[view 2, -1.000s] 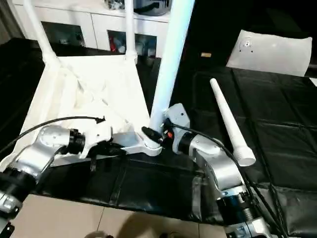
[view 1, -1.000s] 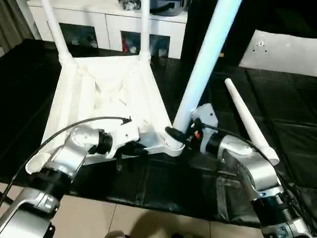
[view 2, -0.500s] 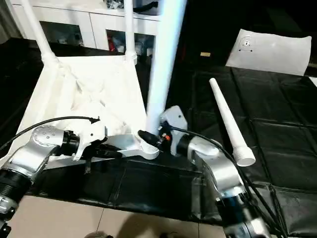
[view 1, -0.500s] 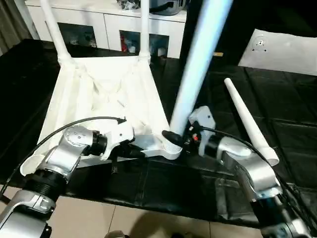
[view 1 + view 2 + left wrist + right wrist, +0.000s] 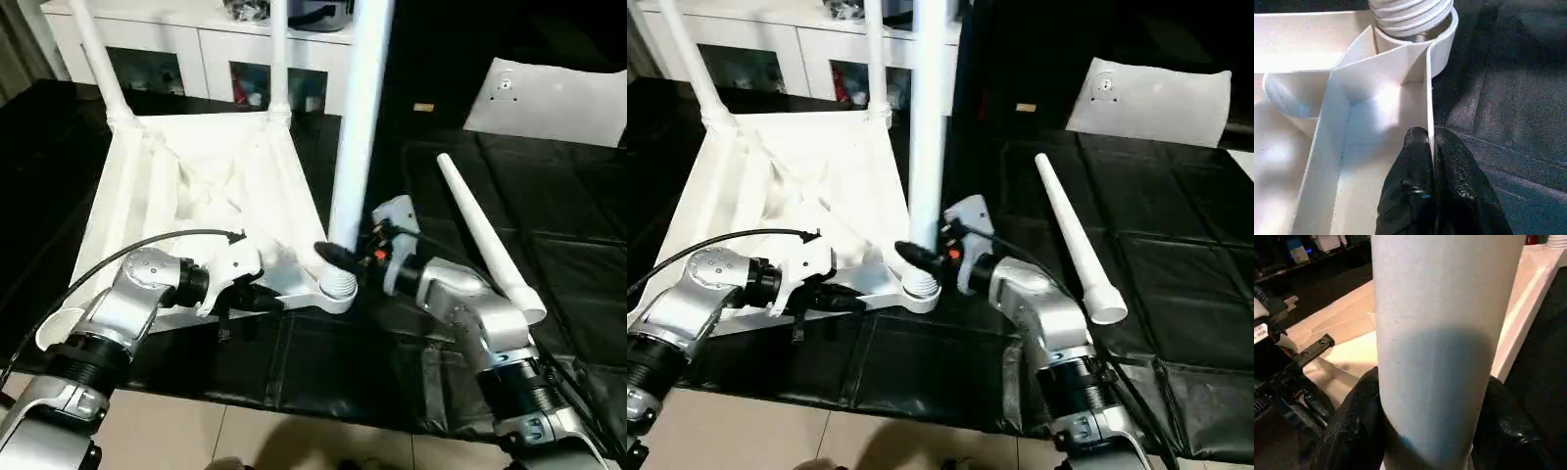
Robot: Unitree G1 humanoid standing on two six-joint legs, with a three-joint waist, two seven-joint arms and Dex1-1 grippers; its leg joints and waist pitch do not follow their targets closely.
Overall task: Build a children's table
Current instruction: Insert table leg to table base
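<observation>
The children's table top (image 5: pixel 196 186) lies upside down on a black mat, ribbed underside up. Two white legs (image 5: pixel 98 54) (image 5: pixel 279 59) stand in its far corner sockets. A third leg (image 5: pixel 355 127) stands nearly upright with its threaded end in the near right socket (image 5: pixel 338 289). My right gripper (image 5: pixel 338 259) is shut on this leg just above the threads, one black finger (image 5: pixel 1352 426) on each side of it. My left gripper (image 5: pixel 1431 142) is shut on the thin near wall of the table top, close to that socket. A fourth leg (image 5: pixel 485 240) lies loose on the mat to the right.
A white cabinet (image 5: pixel 216 49) with glass doors stands behind the table top. A flat white panel (image 5: pixel 549 88) with a small round fitting lies at the far right. The near left socket (image 5: pixel 59 328) is open. Tiled floor (image 5: pixel 294 441) runs along the mat's near edge.
The held leg has swung from leaning right to nearly upright over the near right socket, and my right gripper turned with it. The left gripper kept its hold on the wall.
</observation>
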